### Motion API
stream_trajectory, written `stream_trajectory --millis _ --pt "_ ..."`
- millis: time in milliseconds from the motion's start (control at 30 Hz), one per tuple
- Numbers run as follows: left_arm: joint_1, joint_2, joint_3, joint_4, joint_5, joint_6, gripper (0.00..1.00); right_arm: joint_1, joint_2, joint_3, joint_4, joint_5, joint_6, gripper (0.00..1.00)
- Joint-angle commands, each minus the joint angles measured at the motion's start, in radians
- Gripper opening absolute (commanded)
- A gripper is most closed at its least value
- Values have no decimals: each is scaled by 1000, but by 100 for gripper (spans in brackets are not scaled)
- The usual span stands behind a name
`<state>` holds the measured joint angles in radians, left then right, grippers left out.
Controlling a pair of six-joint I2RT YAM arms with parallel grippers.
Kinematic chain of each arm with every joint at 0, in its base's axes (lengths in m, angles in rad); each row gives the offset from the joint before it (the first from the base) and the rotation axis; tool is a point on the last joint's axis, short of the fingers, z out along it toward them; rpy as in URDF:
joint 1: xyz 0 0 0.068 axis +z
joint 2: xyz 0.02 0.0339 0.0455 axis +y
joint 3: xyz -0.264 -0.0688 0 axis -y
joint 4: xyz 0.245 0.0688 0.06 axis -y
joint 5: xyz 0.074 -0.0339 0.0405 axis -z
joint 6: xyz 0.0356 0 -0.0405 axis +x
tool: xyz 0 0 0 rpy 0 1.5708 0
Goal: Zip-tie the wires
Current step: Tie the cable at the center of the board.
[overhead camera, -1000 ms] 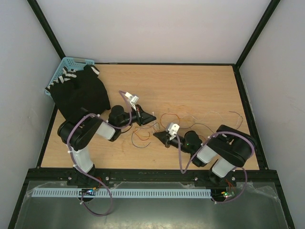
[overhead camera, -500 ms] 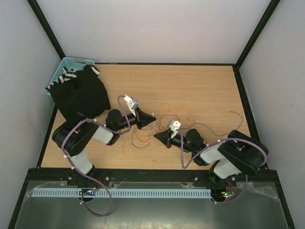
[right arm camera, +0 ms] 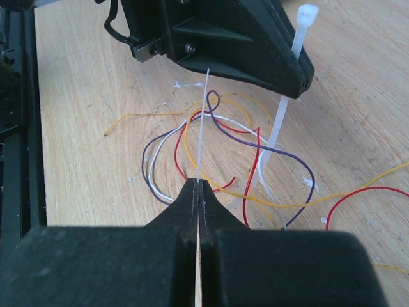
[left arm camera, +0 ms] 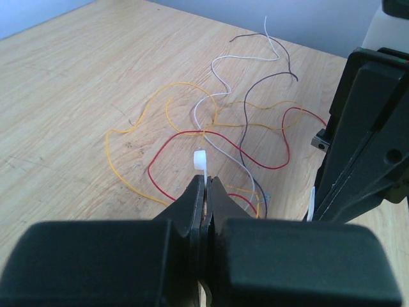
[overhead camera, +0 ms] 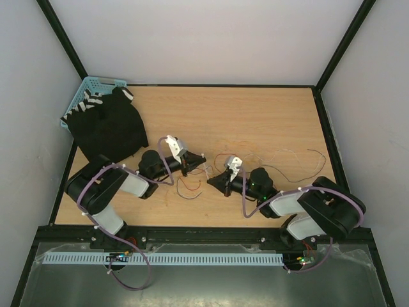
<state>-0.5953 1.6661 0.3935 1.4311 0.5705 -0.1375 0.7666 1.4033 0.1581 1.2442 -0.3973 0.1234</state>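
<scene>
The wires (left arm camera: 246, 131) (overhead camera: 190, 190), thin red, yellow, white and dark purple strands, lie in a loose tangle on the wooden table (overhead camera: 255, 115), between the two grippers. My left gripper (left arm camera: 206, 182) is shut on a white zip tie just below its head (left arm camera: 200, 160). In the right wrist view that head (right arm camera: 305, 16) sticks up from the left gripper (right arm camera: 243, 38). The strap (right arm camera: 278, 128) runs down among the wires (right arm camera: 255, 150). My right gripper (right arm camera: 199, 183) is shut on the zip tie's thin tail (right arm camera: 203, 121). In the top view the left gripper (overhead camera: 193, 165) and right gripper (overhead camera: 213, 181) almost meet.
A black cloth (overhead camera: 105, 125) lies over a blue basket (overhead camera: 89, 86) at the back left. Wire ends trail right across the table (overhead camera: 294, 153). Black frame rails (overhead camera: 329, 128) edge the table. The right gripper's body (left arm camera: 364, 128) stands close on the right of the left wrist view.
The left gripper has come slightly higher. The right arm's elbow has swung out to the right. Both grippers stay shut on the zip tie.
</scene>
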Motion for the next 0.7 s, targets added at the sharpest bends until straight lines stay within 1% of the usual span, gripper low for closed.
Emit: stream_trajectory --millis 0,233,333,533,667 --pt "-9 -51 -23 49 -3 131 0 -8 -33 39 -83 -71 5 0" --pt "-28 -103 -50 49 -2 234 0 -27 -63 68 -179 -115 -14 0" --pt "-42 -119 -61 49 -12 270 0 -46 -62 80 -194 -159 -6 0" --pt "-69 -169 -91 49 -55 345 0 -76 -59 132 -277 -262 6 0" --pt "-81 -184 -104 49 -71 388 0 -80 -75 159 -341 -303 -1 0"
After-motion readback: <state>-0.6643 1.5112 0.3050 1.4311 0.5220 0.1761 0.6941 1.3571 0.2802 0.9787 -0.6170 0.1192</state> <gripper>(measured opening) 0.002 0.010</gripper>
